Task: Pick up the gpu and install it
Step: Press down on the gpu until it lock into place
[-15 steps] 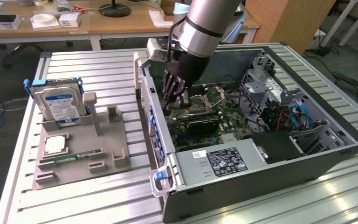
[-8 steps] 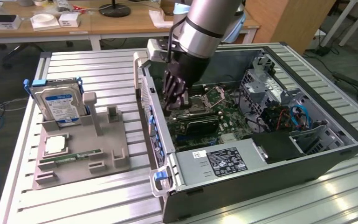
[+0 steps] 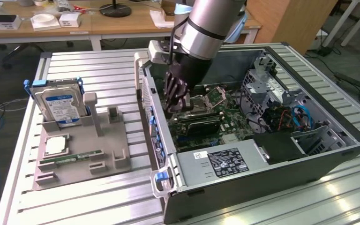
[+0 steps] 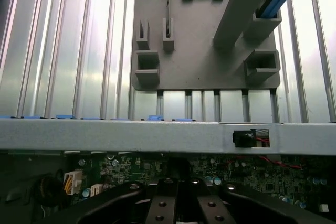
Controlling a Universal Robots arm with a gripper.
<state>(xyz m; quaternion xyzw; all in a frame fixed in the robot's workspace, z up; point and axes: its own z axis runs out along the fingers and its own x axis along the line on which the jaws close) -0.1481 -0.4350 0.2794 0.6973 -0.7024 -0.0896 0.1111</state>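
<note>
The claw is down inside the open computer case, its dark fingers pressed together just over the green motherboard. The gpu lies inside the case just below the claw in the exterior view, its black heatsink face showing; whether the fingers touch it cannot be told. On the slatted desk, towards the exterior view's left, a grey holder tray carries the silver hard drive with a blue label standing upright, a slim memory stick standing on its long edge, and a square processor chip. In the wrist view the claw sits low over the board, the case's side wall across the middle, the tray beyond it
</note>
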